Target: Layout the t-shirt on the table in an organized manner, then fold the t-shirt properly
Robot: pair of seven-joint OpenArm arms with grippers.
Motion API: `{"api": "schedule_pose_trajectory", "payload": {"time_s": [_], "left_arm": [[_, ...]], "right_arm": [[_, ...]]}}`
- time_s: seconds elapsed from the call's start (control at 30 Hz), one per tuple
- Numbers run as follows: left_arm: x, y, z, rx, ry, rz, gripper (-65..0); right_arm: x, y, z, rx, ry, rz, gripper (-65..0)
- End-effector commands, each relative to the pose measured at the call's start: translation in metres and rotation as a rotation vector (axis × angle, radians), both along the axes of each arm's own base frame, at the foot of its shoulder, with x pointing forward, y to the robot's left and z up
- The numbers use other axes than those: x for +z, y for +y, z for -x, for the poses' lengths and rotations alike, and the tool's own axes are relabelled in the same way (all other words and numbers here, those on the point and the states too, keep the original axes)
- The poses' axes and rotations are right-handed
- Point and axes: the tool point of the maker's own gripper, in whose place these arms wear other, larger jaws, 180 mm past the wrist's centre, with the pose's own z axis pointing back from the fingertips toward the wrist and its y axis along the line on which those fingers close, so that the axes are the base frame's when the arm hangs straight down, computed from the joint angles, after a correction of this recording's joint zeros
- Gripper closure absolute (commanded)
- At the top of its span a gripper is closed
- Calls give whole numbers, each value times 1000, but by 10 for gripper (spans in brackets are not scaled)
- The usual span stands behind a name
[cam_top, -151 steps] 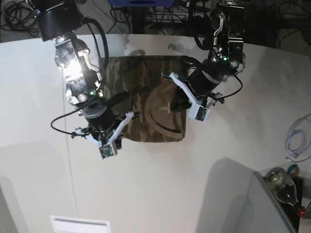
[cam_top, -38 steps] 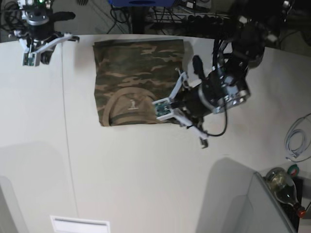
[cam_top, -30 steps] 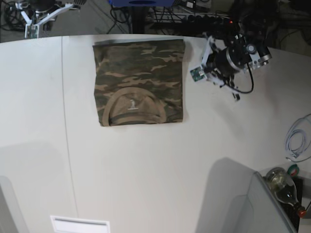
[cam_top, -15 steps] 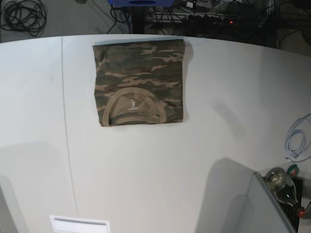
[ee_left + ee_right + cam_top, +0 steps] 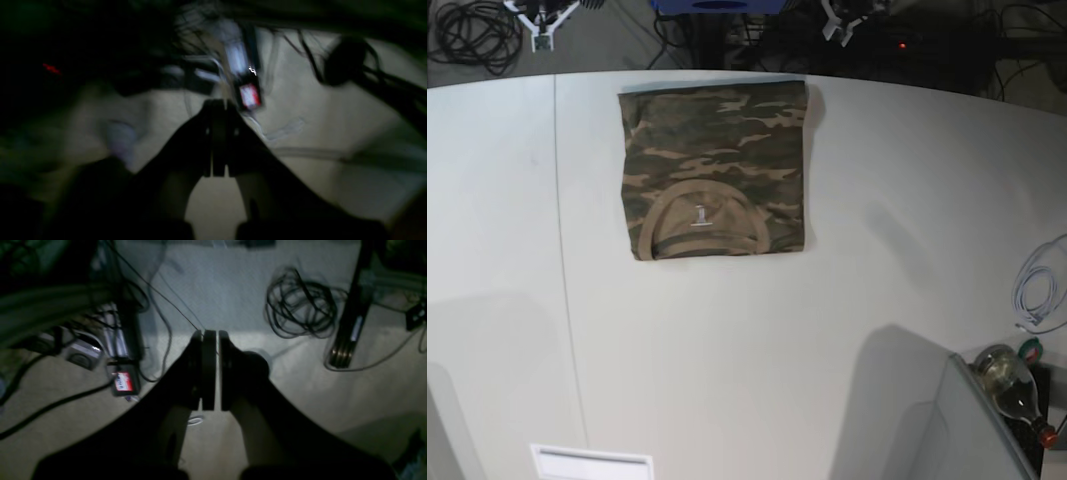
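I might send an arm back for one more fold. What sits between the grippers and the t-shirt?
Nothing visible. The folded t-shirt lies alone on the table; both grippers are shut beyond its far edge.

Wide open table (image 5: 727, 380) left, right and in front!
Only the t-shirt (image 5: 715, 170) sits at twelve o'clock; cable (image 5: 1037, 290) and bottle (image 5: 1012, 385) crowd the four o'clock edge.
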Motion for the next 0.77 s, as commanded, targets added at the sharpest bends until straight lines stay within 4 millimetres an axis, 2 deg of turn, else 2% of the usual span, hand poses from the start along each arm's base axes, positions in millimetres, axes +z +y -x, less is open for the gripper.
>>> {"api": "schedule_pose_trajectory", "payload": {"time_s": [0.0, 0.1, 0.17, 0.27, 0.33, 0.4, 0.6, 0.73], "left_arm": [[1, 12, 7, -2, -16, -40, 0], [1, 10, 2, -23, -58, -79, 0], [1, 11, 4, -25, -49, -84, 0], [0, 12, -9, -25, -65, -86, 0], [0, 12, -9, -23, -68, -85, 0], [0, 12, -9, -23, -67, -85, 0], [1, 19, 12, -27, -30, -96, 0], [2, 31, 21, -30, -14, -113, 0]], "right_arm": [[1, -5, 7, 30, 11, 8, -21], [0, 6, 7, 144, 28, -7, -21], [-2, 21, 8, 191, 32, -27, -21], [-3, 33, 7, 221, 29, -46, -18], [-5, 55, 4, 225, 19, -78, -20], [-6, 66, -3, 231, 9, -93, -21], [-7, 76, -5, 228, 4, -108, -21], [-6, 73, -7, 229, 0, -104, -21]]}}
